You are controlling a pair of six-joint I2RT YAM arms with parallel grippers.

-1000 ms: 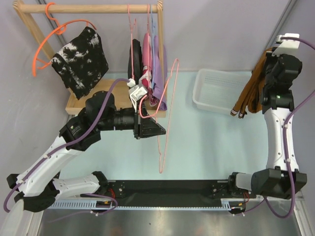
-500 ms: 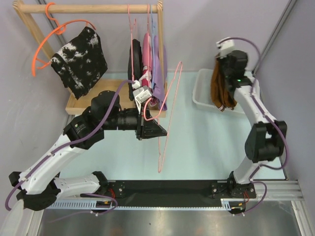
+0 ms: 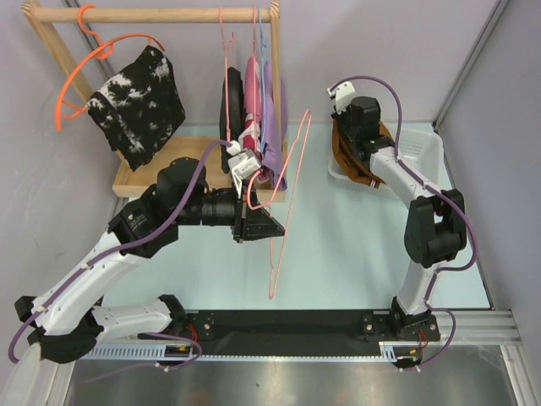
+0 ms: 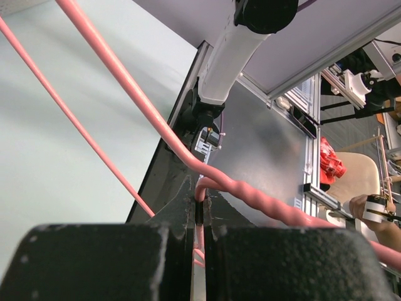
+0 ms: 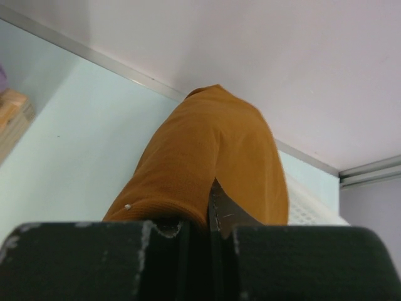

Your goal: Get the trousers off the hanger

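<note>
Rack (image 3: 152, 14): back left of the table (image 3: 355, 245).
Round hanger (image 3: 72, 80): left end of the rack's rod, a garment (image 3: 139, 97) on it.
Hung clothes (image 3: 254, 101): right end of the rod.
Hanger (image 4: 125, 79): off the rack, pinched in the left tool (image 4: 200, 216), mid-table, right of the hung clothes.
Bin (image 3: 414, 148): back right on the table.
Trousers (image 5: 207, 150): clamped in the right tool (image 5: 210, 219), at the bin's left end.

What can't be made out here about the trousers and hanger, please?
- Right wrist view: the trousers' far end, behind their own bulge.
- Top view: whether the trousers rest in the basket, covered by the right arm.
- Left wrist view: the hanger's full outline, cut off by the frame edges and left gripper.
</note>
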